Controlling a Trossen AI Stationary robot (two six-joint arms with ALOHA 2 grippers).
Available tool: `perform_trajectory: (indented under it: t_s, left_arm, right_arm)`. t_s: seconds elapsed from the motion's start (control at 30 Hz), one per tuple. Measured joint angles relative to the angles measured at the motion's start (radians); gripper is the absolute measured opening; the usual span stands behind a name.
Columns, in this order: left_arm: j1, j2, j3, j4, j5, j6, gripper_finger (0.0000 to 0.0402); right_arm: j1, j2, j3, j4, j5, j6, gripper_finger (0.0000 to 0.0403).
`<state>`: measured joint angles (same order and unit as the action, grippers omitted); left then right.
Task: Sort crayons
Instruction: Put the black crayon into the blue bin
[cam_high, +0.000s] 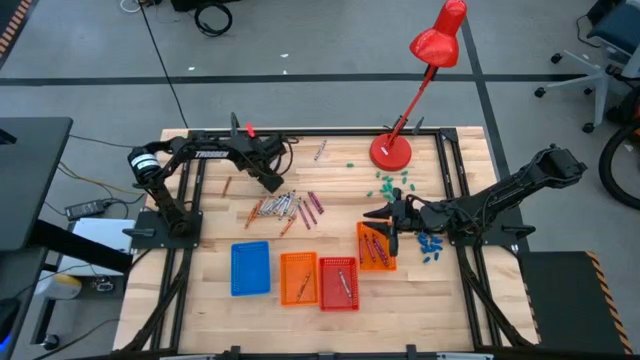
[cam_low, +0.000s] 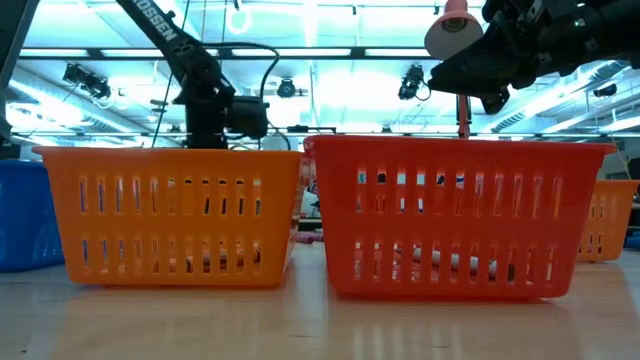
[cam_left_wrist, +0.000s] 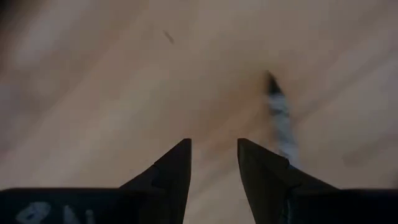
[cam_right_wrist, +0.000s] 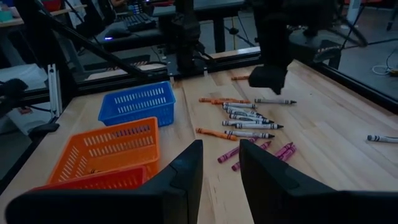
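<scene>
- High view, centre of the frame: I see the crayons lying as a loose cluster on the wooden desk, orange, grey-white and magenta sticks mixed together; one stray crayon lies apart, toward the upper centre.
- Left end effector: it sits just above and left of the cluster. In the left wrist view its two dark fingers stand apart with bare wood between them, nothing pinched; a single grey-white crayon lies just beside the right-hand finger.
- Right end effector: it hangs at centre right of the high view, over the upper edge of the rightmost orange tray. In the right wrist view its fingers are spread with a clear gap and hold nothing.
- Lower centre of the high view: a blue tray, an orange tray and a red tray stand side by side in a row.
- Upper right: a red desk lamp stands on the desk, with small teal bits scattered below its base and blue bits near the right arm.
</scene>
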<state>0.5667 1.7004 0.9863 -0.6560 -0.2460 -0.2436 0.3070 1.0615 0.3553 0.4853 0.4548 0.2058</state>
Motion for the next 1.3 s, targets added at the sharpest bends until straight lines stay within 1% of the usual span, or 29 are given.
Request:
perform_trajectory:
  t_s: [0.07,0.13,0.23,0.3,0.4,0.53,0.57,0.67,0.83,0.93,1.13,1.3]
  left_arm:
    - [-0.007,0.000,0.030,0.004,-0.018,0.000,0.0142]
    - [-0.027,0.000,0.061,0.013,-0.005,0.007,0.0142]
    - [-0.066,-0.001,0.089,0.040,0.118,0.036,0.0142]
    - [-0.092,0.001,0.088,0.049,0.172,0.035,0.0142]
    - [-0.129,0.029,0.087,0.047,0.150,0.035,0.0142]
    - [-0.172,0.067,0.087,0.047,0.018,0.012,0.0142]
    - [-0.179,0.070,0.087,0.047,0.003,0.005,0.0142]
    - [-0.190,0.070,0.087,0.062,-0.005,-0.029,0.0142]
    - [-0.182,0.070,0.087,0.031,-0.007,-0.087,0.0146]
    - [-0.172,0.070,0.087,0.032,-0.024,-0.127,0.0160]
    - [-0.142,0.070,0.087,0.015,-0.011,-0.149,0.0198]
    - [-0.124,0.077,0.087,-0.005,0.020,-0.149,0.0200]
  right_arm:
    - [-0.005,0.000,0.000,0.000,0.000,0.000,0.0110]
    - [-0.011,0.000,0.000,0.000,0.000,0.000,0.0110]
    - [-0.015,0.000,0.000,-0.004,-0.001,0.000,0.0110]
    - [-0.015,0.000,0.000,-0.007,-0.001,0.000,0.0110]
    - [-0.015,0.000,0.000,-0.007,-0.001,0.000,0.0110]
    - [-0.015,0.000,0.000,-0.007,-0.002,0.001,0.0110]
    - [-0.013,0.000,0.000,-0.007,-0.003,0.003,0.0110]
    - [-0.013,0.000,0.000,-0.007,-0.004,0.004,0.0110]
    - [-0.012,0.000,0.000,0.000,-0.004,0.004,0.0110]
    - [-0.012,0.000,0.000,0.000,-0.004,0.004,0.0110]
    - [-0.012,0.000,0.000,0.001,-0.011,0.008,0.0110]
    - [-0.012,0.000,0.000,0.000,-0.011,0.008,0.0110]
